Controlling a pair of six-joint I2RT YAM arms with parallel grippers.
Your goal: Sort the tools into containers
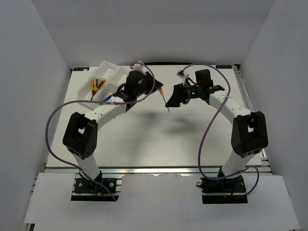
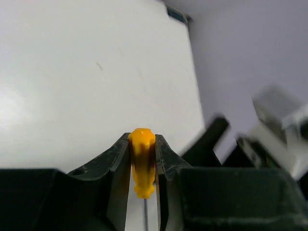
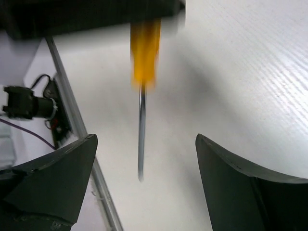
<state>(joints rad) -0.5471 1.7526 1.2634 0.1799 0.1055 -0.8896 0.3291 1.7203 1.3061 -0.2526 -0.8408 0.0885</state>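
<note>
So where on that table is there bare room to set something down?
The white table between the two arms, from the near edge up to the grippers, is bare. Crowded: far left, where the white tray with pliers sits by the left gripper, and mid-back, where that gripper holds a screwdriver before the open right gripper.

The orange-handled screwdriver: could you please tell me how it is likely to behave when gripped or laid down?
Probably stiff: the screwdriver has a thin metal shaft that runs straight. Probably light: the left gripper carries it by the handle alone, jaws closed on it. That rounded handle may let it roll on the table.
</note>
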